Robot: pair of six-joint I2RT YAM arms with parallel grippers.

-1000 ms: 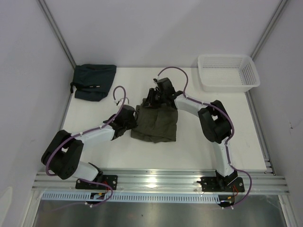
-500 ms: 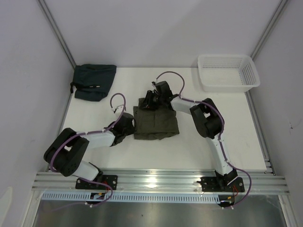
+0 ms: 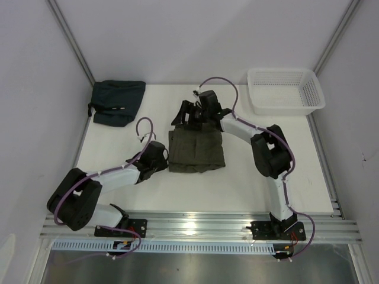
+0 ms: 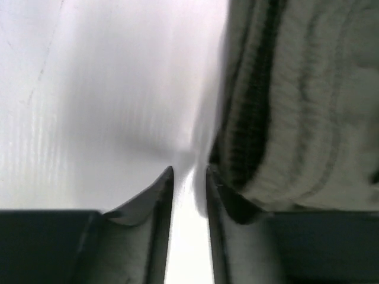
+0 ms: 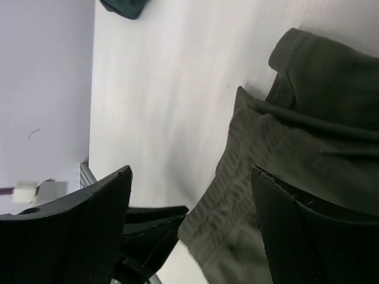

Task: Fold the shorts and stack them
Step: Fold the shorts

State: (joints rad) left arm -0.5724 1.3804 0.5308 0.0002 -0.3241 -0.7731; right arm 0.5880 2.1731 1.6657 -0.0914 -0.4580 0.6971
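Observation:
The olive-green shorts [image 3: 196, 151] lie folded in a flat rectangle on the white table [image 3: 249, 177]. My left gripper [image 3: 163, 155] sits low at their left edge, jaws a narrow slit apart with only bare table between them. In the left wrist view the ribbed waistband [image 4: 296, 106] lies just right of the left gripper [image 4: 189, 171]. My right gripper [image 3: 187, 115] hovers wide open over the far edge of the shorts [image 5: 296, 154], holding nothing; in its own view the right gripper [image 5: 190, 170] frames the cloth's corner and the left gripper [image 5: 154, 219].
A dark teal folded garment [image 3: 117, 101] lies at the back left corner. A white plastic basket [image 3: 285, 90] stands at the back right. Metal frame posts and grey walls enclose the table on both sides.
The right gripper let go of the shorts' far edge, opened wide and drew back. The cloth settled flatter. The left gripper closed, then parted slightly, and sits at the left edge.

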